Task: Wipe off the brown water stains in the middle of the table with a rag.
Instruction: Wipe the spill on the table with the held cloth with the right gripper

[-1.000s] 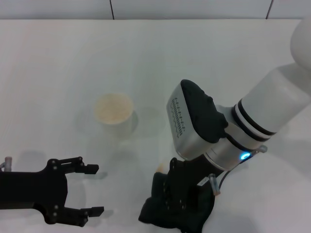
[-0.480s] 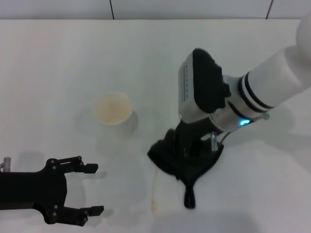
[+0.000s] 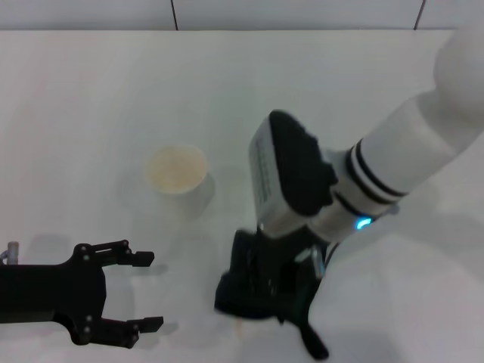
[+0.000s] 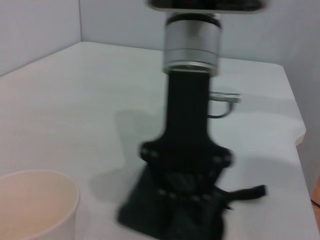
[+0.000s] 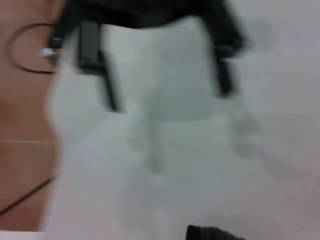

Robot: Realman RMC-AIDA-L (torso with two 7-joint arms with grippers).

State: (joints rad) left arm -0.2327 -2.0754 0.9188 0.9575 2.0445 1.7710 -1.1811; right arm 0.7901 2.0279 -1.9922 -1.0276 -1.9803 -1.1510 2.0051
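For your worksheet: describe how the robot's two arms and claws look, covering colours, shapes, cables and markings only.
The right arm is a thick white tube with black bands, then a silver wrist collar with a small blue light, a black-capped grey box, a thin looped cable and a black right claw. The left arm is flat and black; its left claw has two slim black fingers with pale screws.

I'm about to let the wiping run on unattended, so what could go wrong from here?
The paper cup stands close to the rag under the right gripper; a wide stroke could tip it. A faint brownish trace shows at the rag's near edge, so residue may get smeared. The left gripper sits open nearby, within a wide sweep.
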